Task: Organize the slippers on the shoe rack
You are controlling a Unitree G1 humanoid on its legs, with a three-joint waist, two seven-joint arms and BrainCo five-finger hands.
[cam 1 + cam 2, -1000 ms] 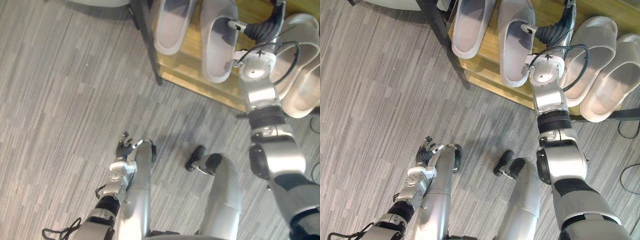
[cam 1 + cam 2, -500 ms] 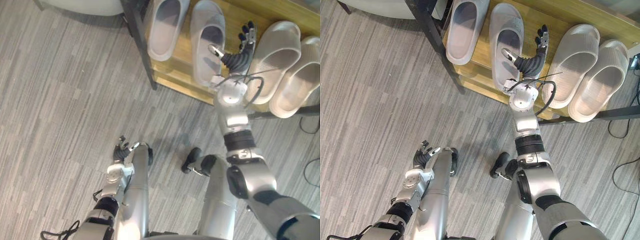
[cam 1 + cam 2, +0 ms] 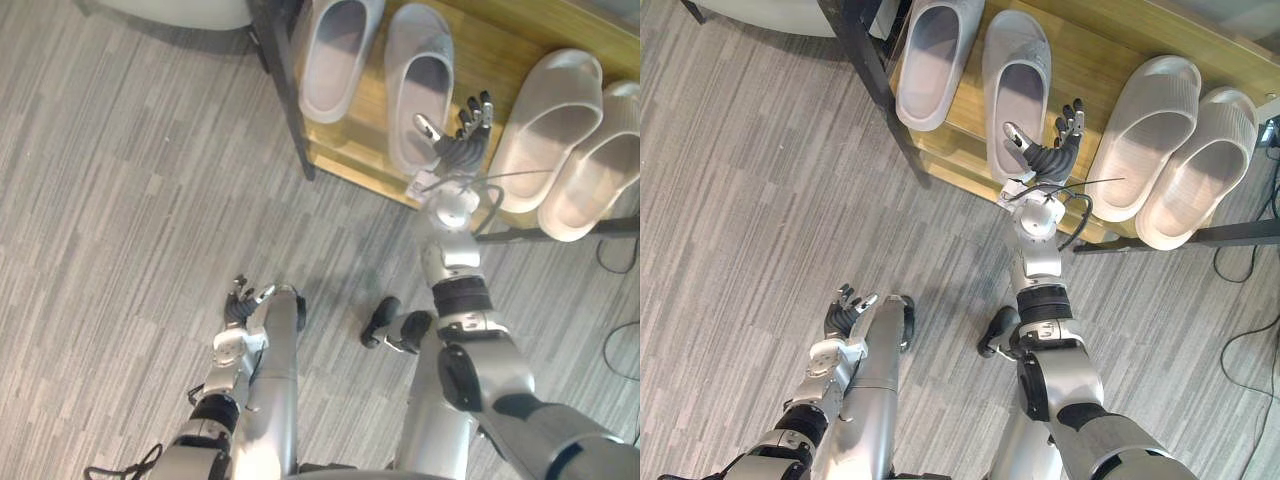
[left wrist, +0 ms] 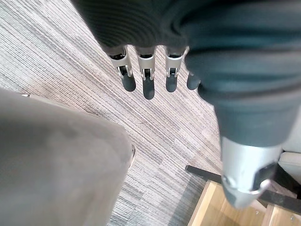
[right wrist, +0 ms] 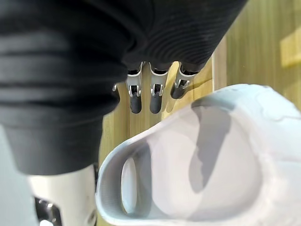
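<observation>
Two grey slippers (image 3: pixel 937 60) (image 3: pixel 1015 85) lie side by side on the left of the wooden shoe rack shelf (image 3: pixel 1090 50). A whitish pair (image 3: pixel 1145 135) (image 3: pixel 1202 170) lies at its right, heels past the front edge. My right hand (image 3: pixel 1050 155) hovers open over the shelf's front, between the second grey slipper and the whitish pair, holding nothing. In the right wrist view its straight fingers (image 5: pixel 155 96) point over the wood beside a slipper (image 5: pixel 197 165). My left hand (image 3: pixel 845 318) hangs low over the floor, open and empty, its fingers (image 4: pixel 148 84) relaxed.
A dark metal post (image 3: pixel 875 80) frames the rack's left end. A pale rounded object (image 3: pixel 770 15) sits on the grey striped carpet (image 3: pixel 740 200) beyond it. A black cable (image 3: pixel 1250 340) trails on the floor at the right.
My right arm has drawn back from deep over the shelf to its front edge, hand still open. The view has shifted too. The slippers and the left hand stay put.
</observation>
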